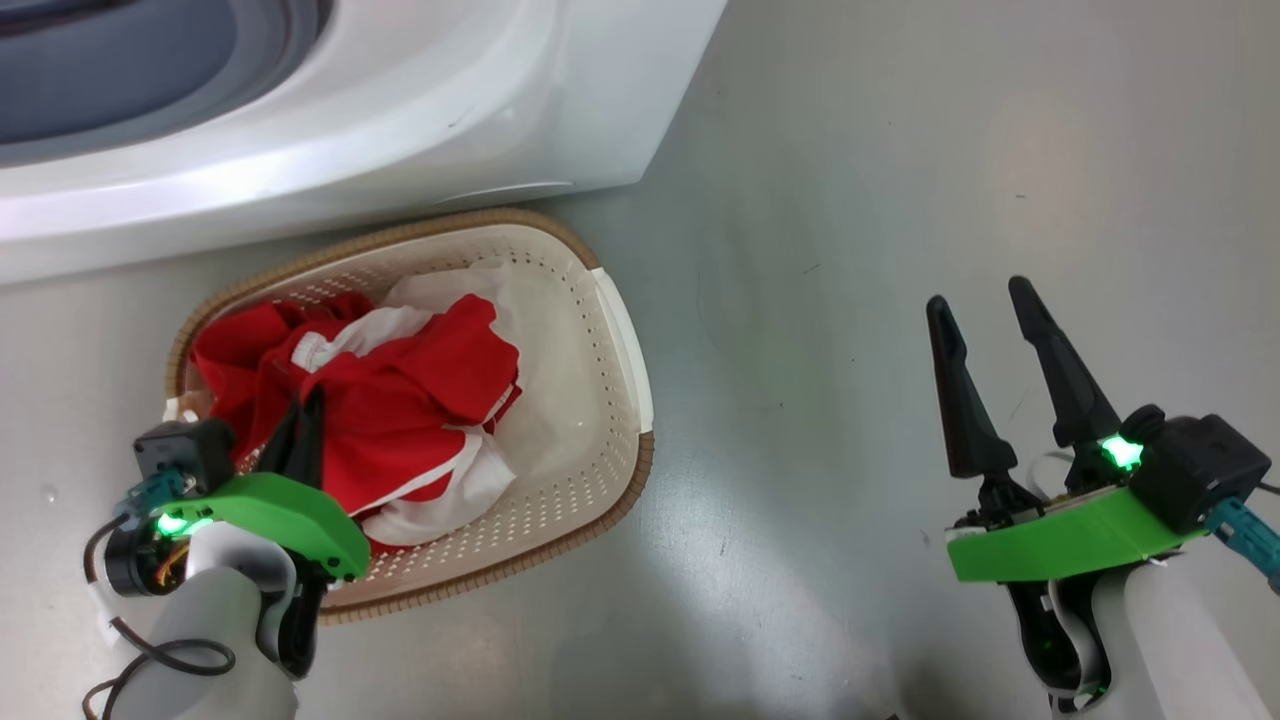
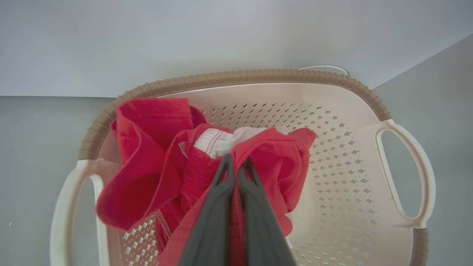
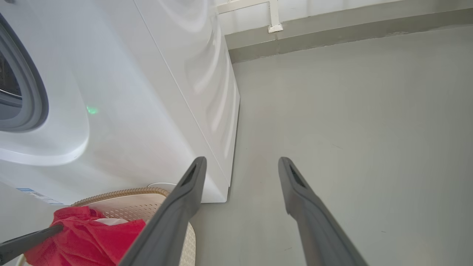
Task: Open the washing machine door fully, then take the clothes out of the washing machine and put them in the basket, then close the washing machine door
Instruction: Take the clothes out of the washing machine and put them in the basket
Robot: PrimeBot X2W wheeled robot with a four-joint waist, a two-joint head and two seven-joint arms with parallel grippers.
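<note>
The left end effector [image 1: 306, 425] is clamped shut on the red clothes [image 1: 420, 390], which lie in the basket [image 1: 590, 480] on the floor [image 1: 820, 300], just in front of the washing machine [image 1: 420, 130]. The right end effector [image 1: 980, 300] hangs well to the right above the floor, its fingers spread apart.

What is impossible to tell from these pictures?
1. Inside of the washing machine: cut off by the head view's top edge.
2. Bottom of the basket: left wrist view, partly covered by the clothes.
3. How much fabric the left gripper pinches: left wrist view, hidden between its fingers.
</note>
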